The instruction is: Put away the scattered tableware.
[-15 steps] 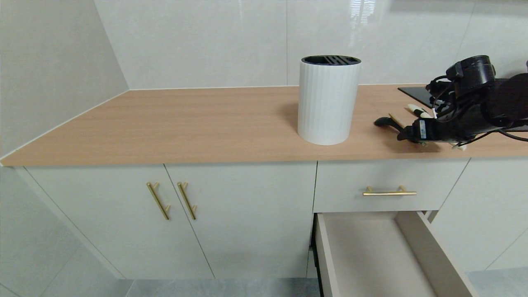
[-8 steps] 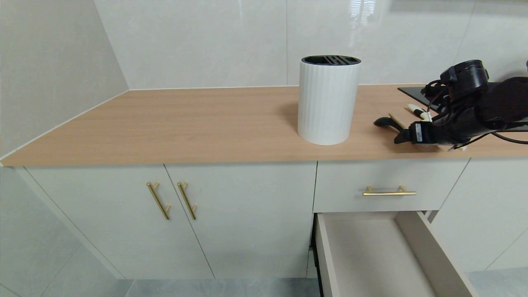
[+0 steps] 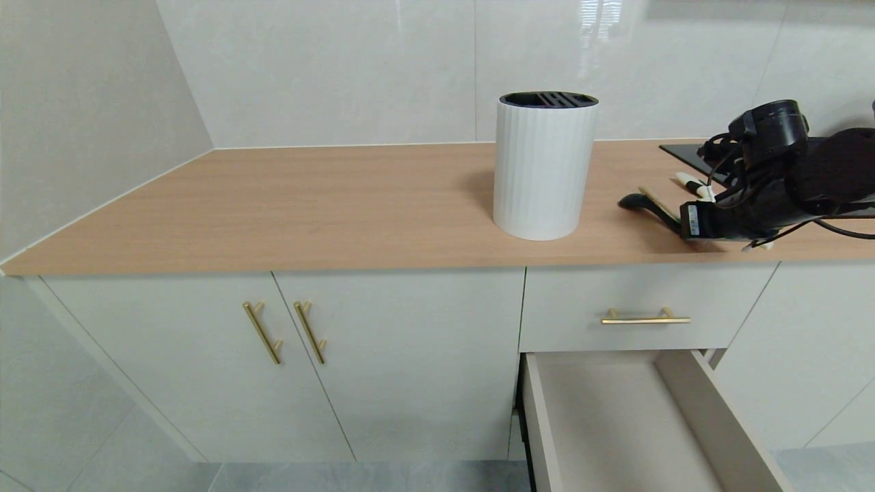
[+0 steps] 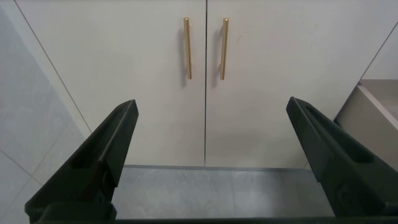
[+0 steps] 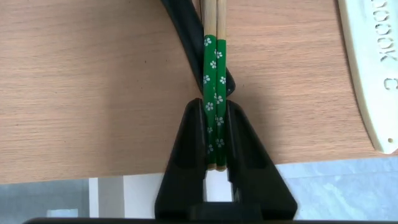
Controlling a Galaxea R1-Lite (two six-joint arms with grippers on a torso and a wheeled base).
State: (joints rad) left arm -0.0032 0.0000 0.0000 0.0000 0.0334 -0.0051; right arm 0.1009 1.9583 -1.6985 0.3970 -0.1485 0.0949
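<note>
Right tool (image 5: 214,117) stayed in place | clamps slim green-flowered wooden chopsticks (image 5: 212,62)

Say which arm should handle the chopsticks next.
Right. The right pincer is closed on the chopsticks down at the countertop, near the white holder. The left pincer hangs open and low, facing the cabinet doors.
</note>
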